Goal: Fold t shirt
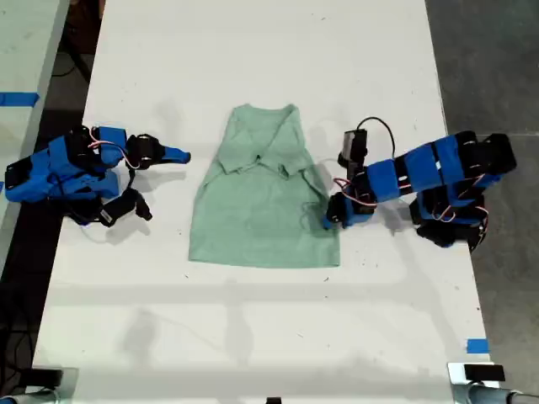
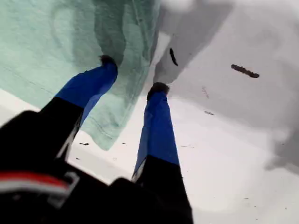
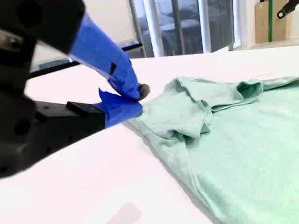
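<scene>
The pale mint-green t shirt [image 1: 261,202] lies flat in the middle of the white table [image 1: 253,320], neck end far, both sleeves folded inward over the chest. My first gripper [image 1: 330,215] is at the shirt's edge on the exterior view's right. It is open [image 2: 133,74], one fingertip [image 2: 107,63] over the cloth [image 2: 56,42] and the other over bare table beside the hem. My second gripper [image 1: 184,155] is shut and empty [image 3: 138,93], a short way off the shirt's shoulder [image 3: 187,102] on the exterior view's left.
Table edges run down both sides of the exterior view, with dark floor beyond. A blue tape strip [image 1: 477,345] marks the near corner at the exterior view's right. A second table with blue tape [image 1: 17,98] stands at its left. Small dark marks [image 2: 244,71] dot the table.
</scene>
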Motion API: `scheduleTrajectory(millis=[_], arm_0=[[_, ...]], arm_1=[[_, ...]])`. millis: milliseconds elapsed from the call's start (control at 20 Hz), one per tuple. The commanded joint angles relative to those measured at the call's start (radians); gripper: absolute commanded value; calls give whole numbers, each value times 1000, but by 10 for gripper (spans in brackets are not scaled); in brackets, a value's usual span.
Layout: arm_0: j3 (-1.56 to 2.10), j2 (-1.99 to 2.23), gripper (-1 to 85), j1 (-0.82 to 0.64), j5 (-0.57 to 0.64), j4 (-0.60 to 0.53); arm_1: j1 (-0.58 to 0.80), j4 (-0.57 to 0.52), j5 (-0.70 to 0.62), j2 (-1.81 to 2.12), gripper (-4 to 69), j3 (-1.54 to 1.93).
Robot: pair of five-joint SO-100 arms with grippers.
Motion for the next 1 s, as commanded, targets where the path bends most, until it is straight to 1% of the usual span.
scheduleTrajectory(millis=[0, 50, 100, 150, 200, 250, 300, 350, 400, 450, 500, 550, 600, 650, 750, 850, 950], arm_0=[[2, 8, 0, -5, -20, 5], [2, 8, 0, -3, -20, 5], [2, 8, 0, -3, -20, 5], [2, 8, 0, -3, -20, 5], [2, 8, 0, -3, -20, 5], [2, 8, 0, -3, -21, 5], [2, 8, 0, -3, -21, 5], [2, 8, 0, -5, -21, 5], [2, 8, 0, -5, -21, 5], [2, 8, 0, -5, -21, 5], [2, 8, 0, -6, -21, 5], [2, 8, 0, -6, -21, 5], [2, 8, 0, -6, -21, 5], [2, 8, 0, -6, -21, 5], [2, 8, 0, -6, -21, 5], [2, 8, 0, -6, -21, 5], [2, 8, 0, -6, -21, 6]], arm_1=[[21, -20, 35, 6, 150, 25], [26, -28, 48, 23, 150, 61], [29, -34, 64, 46, 110, 95], [29, -38, 95, 77, 7, 127], [31, -44, 107, 107, 7, 153], [31, -23, 123, 123, 6, 152], [25, 9, 132, 138, 6, 130], [17, 78, 137, 144, 6, 75], [15, 150, 117, 144, 6, 0], [15, 193, 78, 144, 5, -69], [18, 204, 23, 144, 5, -129], [21, 201, -23, 140, 5, -184], [23, 175, -78, 127, 0, -230], [23, 138, -127, 109, 0, -267], [23, 31, -224, 51, 0, -321], [23, -44, -284, -43, 0, -393], [25, -51, -324, -176, 0, -514]])
